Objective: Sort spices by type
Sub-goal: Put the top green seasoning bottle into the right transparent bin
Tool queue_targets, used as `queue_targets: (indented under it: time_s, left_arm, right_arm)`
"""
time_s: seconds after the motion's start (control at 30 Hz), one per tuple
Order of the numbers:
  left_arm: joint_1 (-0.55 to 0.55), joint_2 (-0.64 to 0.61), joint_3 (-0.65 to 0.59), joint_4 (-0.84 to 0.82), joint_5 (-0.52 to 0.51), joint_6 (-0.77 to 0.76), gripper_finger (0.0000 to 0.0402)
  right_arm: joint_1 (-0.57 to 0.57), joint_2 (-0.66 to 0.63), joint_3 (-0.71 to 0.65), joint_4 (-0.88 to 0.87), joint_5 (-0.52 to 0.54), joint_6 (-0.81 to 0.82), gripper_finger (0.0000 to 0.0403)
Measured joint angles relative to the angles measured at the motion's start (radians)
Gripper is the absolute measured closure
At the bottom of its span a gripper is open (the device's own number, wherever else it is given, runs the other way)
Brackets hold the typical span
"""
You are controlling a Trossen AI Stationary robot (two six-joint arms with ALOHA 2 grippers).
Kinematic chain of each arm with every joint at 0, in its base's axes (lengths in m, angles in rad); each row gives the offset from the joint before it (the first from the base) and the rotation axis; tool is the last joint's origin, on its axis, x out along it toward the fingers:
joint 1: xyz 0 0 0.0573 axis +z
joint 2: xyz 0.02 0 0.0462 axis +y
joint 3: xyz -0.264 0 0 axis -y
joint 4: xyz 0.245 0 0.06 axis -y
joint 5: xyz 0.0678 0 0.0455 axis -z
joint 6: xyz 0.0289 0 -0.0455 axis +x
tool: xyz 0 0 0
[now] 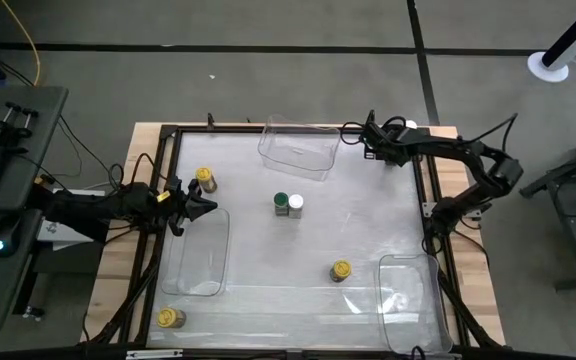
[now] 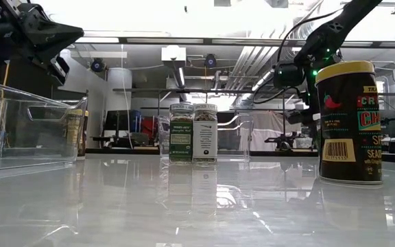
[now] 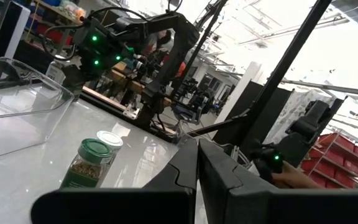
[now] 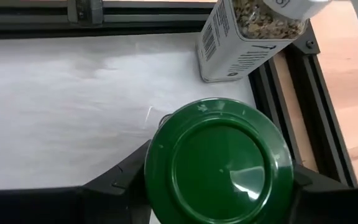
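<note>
My right gripper (image 4: 219, 186) is at the table's far right corner (image 1: 373, 138), shut on a green-lidded spice jar (image 4: 219, 158). A white-lidded jar (image 4: 247, 37) stands close beside it. My left gripper (image 3: 197, 165) is shut and empty, raised over the left bin's far end (image 1: 193, 205). A green-lidded jar (image 1: 281, 204) and a white-lidded jar (image 1: 296, 205) stand side by side mid-table. Three yellow-lidded jars stand apart: one at far left (image 1: 205, 178), one at near right (image 1: 340, 270), one at the near left corner (image 1: 171, 317). My right gripper pinches the green-lidded jar between its two fingers (image 4: 120, 180), one on each side of the body just under the lid's rim (image 4: 160, 186). The fingers slant in from above. The jar is upright; the lid hides whether its base is on the table.
Three clear bins lie on the white table: one at the far edge (image 1: 298, 148), one on the left (image 1: 196, 250), one at the near right (image 1: 408, 295). A dark frame rail (image 4: 278, 74) runs close by the right gripper. Open table lies between the mid-table pair and the near edge.
</note>
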State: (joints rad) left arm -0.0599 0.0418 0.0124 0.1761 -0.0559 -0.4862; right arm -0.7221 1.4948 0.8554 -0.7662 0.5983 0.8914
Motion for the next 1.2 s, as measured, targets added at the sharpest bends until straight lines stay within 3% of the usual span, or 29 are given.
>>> queue_targets:
  time_s: [0.2, 0.33, 0.47, 0.57, 0.73, 0.87, 1.03, 1.2]
  left_arm:
    - [0.000, 0.000, 0.000, 0.000, 0.000, 0.000, 0.0401]
    - [0.000, 0.000, 0.000, 0.000, 0.000, 0.000, 0.0401]
    - [0.000, 0.000, 0.000, 0.000, 0.000, 0.000, 0.0401]
    - [0.000, 0.000, 0.000, 0.000, 0.000, 0.000, 0.0401]
    - [0.000, 0.000, 0.000, 0.000, 0.000, 0.000, 0.0401]
    - [0.000, 0.000, 0.000, 0.000, 0.000, 0.000, 0.0401]
    - [0.000, 0.000, 0.000, 0.000, 0.000, 0.000, 0.0401]
    - [0.000, 0.000, 0.000, 0.000, 0.000, 0.000, 0.0401]
  right_arm:
    - [0.085, -0.106, 0.090, -0.128, 0.003, -0.108, 0.0204]
    - [0.203, -0.227, 0.190, -0.293, -0.037, -0.148, 0.0204]
    - [0.377, -0.352, 0.231, -0.438, -0.146, -0.098, 0.0204]
    - [0.561, -0.429, 0.201, -0.504, -0.266, 0.032, 0.0204]
    - [0.928, -0.481, 0.127, -0.468, -0.359, 0.334, 0.0204]
    - [1.180, -0.471, 0.139, -0.388, -0.328, 0.486, 0.0204]
    - [1.425, -0.439, 0.204, -0.252, -0.216, 0.462, 0.0204]
    - [1.592, -0.363, 0.241, -0.200, -0.211, 0.466, 0.0204]
